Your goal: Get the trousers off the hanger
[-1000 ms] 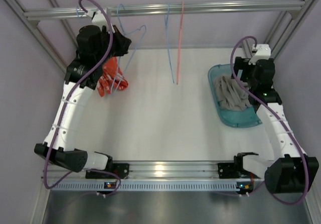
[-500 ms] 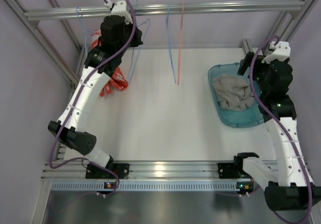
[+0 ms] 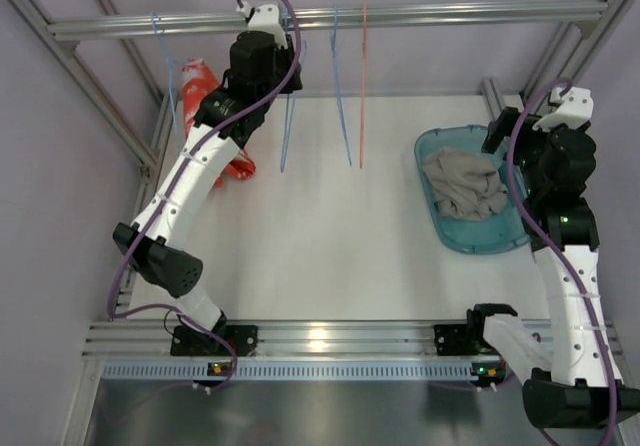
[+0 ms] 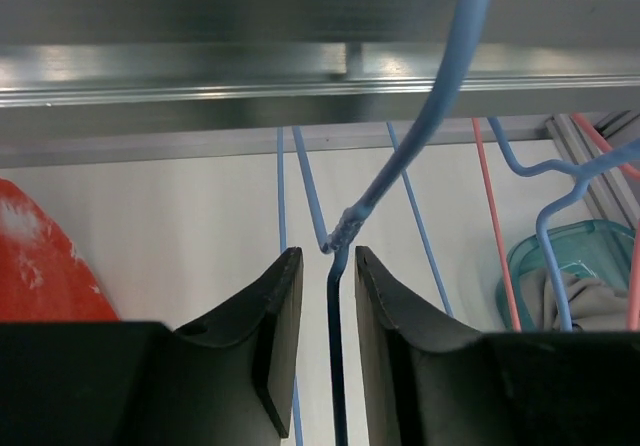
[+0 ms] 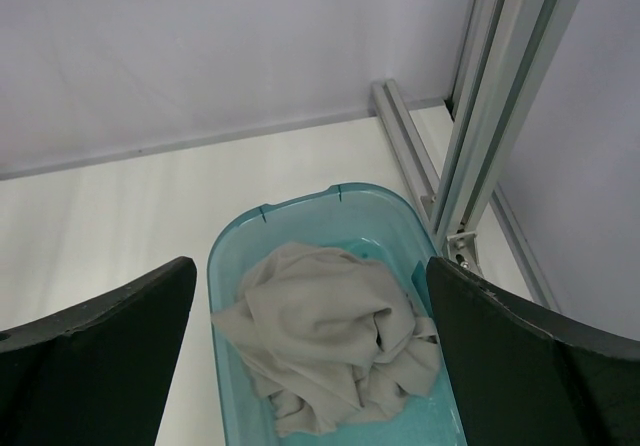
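Note:
Red trousers (image 3: 238,166) hang at the far left, by a blue hanger hook (image 3: 157,26) on the rail; their edge shows in the left wrist view (image 4: 40,266). My left gripper (image 3: 290,71) is up at the rail, jaws narrowly apart around the wire of a bare blue hanger (image 4: 338,296) without touching it. That hanger's hook (image 4: 455,76) reaches up to the rail. Grey trousers (image 3: 460,188) lie crumpled in a teal basin (image 3: 432,146). My right gripper (image 3: 498,131) is wide open and empty above them (image 5: 320,336).
The metal rail (image 3: 450,11) spans the back. Another blue hanger (image 3: 340,96) and a pink hanger (image 3: 361,86) hang from its middle. Frame posts (image 5: 490,146) stand close to the right of the basin (image 5: 225,266).
My left arm has swung up and right along the rail, carrying the bare blue hanger away from the red trousers. My right arm has risen back from the basin, leaving the grey trousers there.

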`<action>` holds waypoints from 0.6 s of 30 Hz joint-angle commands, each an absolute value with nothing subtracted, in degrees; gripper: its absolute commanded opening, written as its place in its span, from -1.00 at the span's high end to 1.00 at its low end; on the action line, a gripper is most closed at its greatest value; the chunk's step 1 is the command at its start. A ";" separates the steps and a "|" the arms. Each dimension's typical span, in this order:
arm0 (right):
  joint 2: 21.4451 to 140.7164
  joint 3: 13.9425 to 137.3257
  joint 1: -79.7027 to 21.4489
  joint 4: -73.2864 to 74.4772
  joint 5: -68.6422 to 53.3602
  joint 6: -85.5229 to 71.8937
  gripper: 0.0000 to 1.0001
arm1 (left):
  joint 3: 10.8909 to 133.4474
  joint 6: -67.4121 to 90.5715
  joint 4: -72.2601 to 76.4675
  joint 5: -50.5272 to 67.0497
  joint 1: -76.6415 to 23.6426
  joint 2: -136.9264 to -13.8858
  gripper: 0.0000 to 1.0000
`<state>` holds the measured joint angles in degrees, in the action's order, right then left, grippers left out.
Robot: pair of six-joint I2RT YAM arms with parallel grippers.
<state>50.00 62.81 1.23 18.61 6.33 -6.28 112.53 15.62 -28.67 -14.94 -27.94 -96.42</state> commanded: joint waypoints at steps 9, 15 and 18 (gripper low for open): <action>49.66 66.36 2.02 17.58 4.83 -6.86 -0.99 | 107.50 8.63 -24.52 -13.63 -28.21 -83.53 -0.24; 49.48 66.53 2.02 17.49 3.78 -6.33 -0.99 | 98.18 10.70 -24.61 -4.76 -23.92 -72.70 -0.54; 49.57 66.88 2.02 17.49 2.82 -6.33 -0.99 | 94.23 13.97 -24.61 -2.03 -17.77 -67.86 -0.54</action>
<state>50.00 63.66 1.28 18.96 4.38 -6.24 97.10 11.09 -27.05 -6.33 -21.93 -71.24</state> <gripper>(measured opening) 0.993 0.768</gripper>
